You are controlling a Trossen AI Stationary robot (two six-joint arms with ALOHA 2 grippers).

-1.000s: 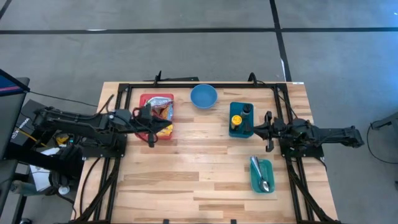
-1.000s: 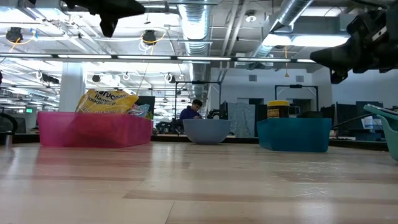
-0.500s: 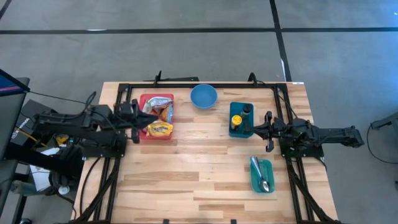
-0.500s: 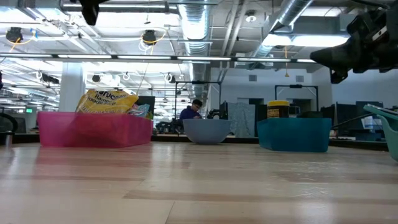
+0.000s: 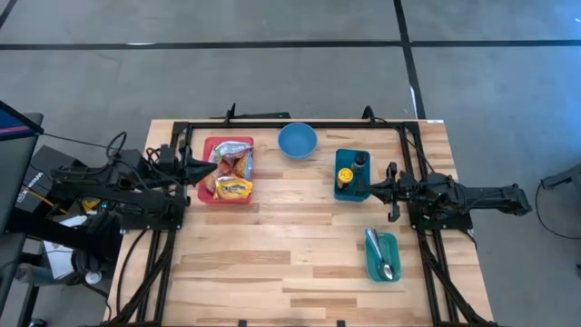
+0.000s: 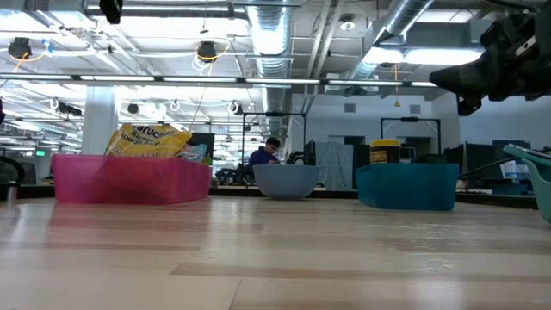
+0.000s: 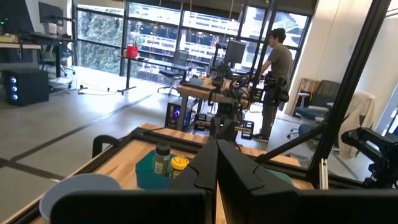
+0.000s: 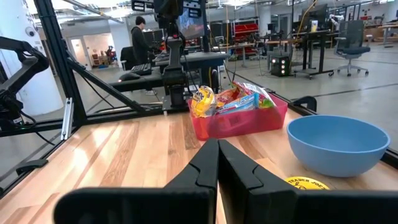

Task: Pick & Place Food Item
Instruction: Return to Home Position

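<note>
Status entry: sorting appears complete, with only the arms' return to rest left to finish. Tabletop, read from above with the far edge as 12 o'clock. Item one, pink bin at 10 o'clock: holds the snack packets, crinkled foil pouches in yellow, red and silver, piled loosely and rising above the rim. Item two, blue bowl at 12 o'clock: appears empty. Item three, teal bin at 2 o'clock: holds a yellow-lidded jar and a dark bottle, both upright. Item four, green bin at 4 o'clock: holds the spoons, lying lengthwise, the silver one uppermost; the exact count is unclear. Nothing lies loose on the boards. Left gripper: raised, just at the pink bin's 9 o'clock side, fingers pressed together on nothing. Right gripper: raised at the teal bin's 3 o'clock side, fingers likewise closed and empty.
</note>
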